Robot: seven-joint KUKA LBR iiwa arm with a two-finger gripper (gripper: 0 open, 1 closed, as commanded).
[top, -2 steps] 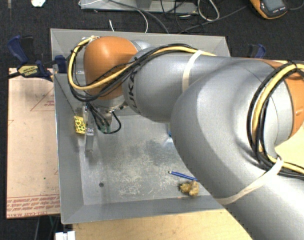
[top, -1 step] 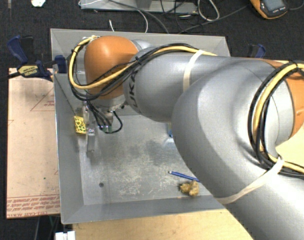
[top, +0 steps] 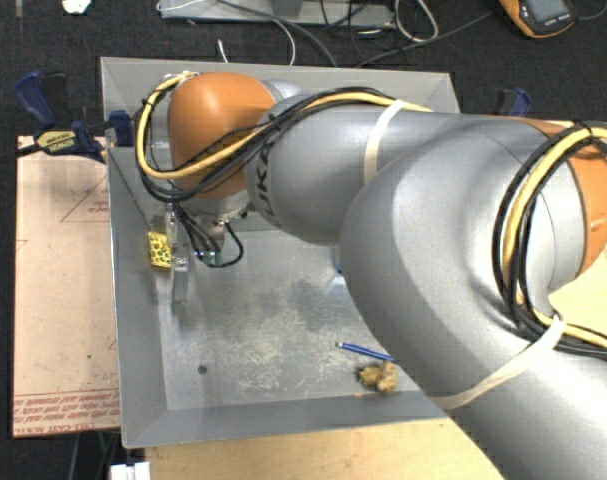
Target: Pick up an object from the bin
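small yellow block point(top: 160, 250) with dark speckles, squarish, up against the left wall of the grey metal bin point(top: 283, 413), about halfway along it. just beside the gripper point(top: 179, 286), on its left; touching or apart, cannot tell. claw spread or pressed together, cannot tell either. hemmed in by the sloping wall on that side. bare floor open toward the middle and the near edge. well apart, by the near right corner: a blue pen point(top: 362, 350) and a tan crumpled lump point(top: 378, 376), just beside each other.
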